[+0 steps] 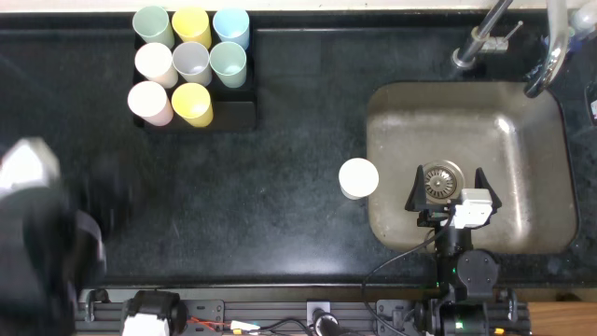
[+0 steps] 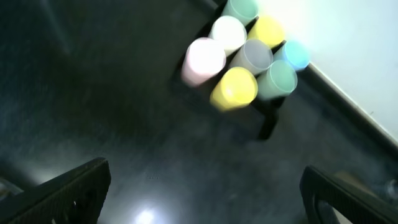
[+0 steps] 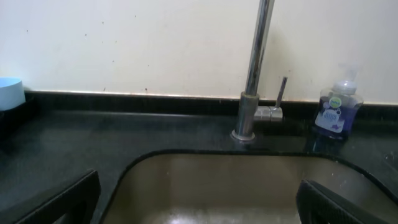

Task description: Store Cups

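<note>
Place: a kitchen.
Sink: rectangular stainless steel basin [image 1: 522, 159], right of the top view.
Tap: tall chrome faucet [image 3: 255, 68] behind it.
Soap: purple pump bottle [image 3: 336, 112] near the faucet.
Worktop: black speckled stone table [image 1: 233, 205].

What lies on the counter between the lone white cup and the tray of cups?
Only bare counter between cup and tray, per the top view.

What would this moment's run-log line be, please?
tray: eight cups; white cup: counter, beside sink; left hand: open; right hand: open
</note>
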`<act>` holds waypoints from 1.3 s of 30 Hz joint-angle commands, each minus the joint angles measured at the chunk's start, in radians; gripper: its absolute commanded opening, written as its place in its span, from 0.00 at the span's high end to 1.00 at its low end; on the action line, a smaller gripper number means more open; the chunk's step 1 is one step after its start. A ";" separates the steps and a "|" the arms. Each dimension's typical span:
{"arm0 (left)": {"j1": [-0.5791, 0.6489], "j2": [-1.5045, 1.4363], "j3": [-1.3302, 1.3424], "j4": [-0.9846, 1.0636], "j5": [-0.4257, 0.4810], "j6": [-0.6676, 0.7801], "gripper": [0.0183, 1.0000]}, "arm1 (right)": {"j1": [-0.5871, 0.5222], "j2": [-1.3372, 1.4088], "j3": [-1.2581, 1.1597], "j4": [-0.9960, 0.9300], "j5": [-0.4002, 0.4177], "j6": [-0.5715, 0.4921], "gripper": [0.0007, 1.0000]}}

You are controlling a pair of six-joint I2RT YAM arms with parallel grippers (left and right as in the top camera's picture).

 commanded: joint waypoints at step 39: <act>0.042 -0.691 -1.309 1.269 0.253 0.613 0.00 | -0.002 -0.009 -0.014 0.005 -0.005 0.001 0.00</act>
